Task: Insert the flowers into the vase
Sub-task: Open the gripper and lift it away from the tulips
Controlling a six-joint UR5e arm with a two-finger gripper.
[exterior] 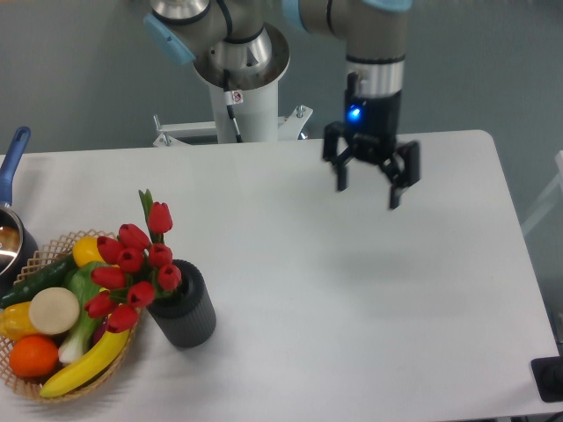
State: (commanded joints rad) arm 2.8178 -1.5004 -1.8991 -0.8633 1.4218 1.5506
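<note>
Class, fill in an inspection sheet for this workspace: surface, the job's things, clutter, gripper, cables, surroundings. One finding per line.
Surface: white table, bare across its middle and right.
Job's things: flowers, red tulips, stand with stems in the dark ribbed vase, leaning left over the basket; vase upright near the left front.
Clutter: wicker basket touching or just beside the vase, holding a banana, an orange, a cucumber and other produce; blue-handled pot at the left edge.
Gripper: gripper open, empty, above the table's far right, well away from the vase.
Cables: a black one by the arm's pedestal.
Surroundings: grey wall behind; the arm's white pedestal at the far edge; a dark object at lower right, unidentifiable.
</note>
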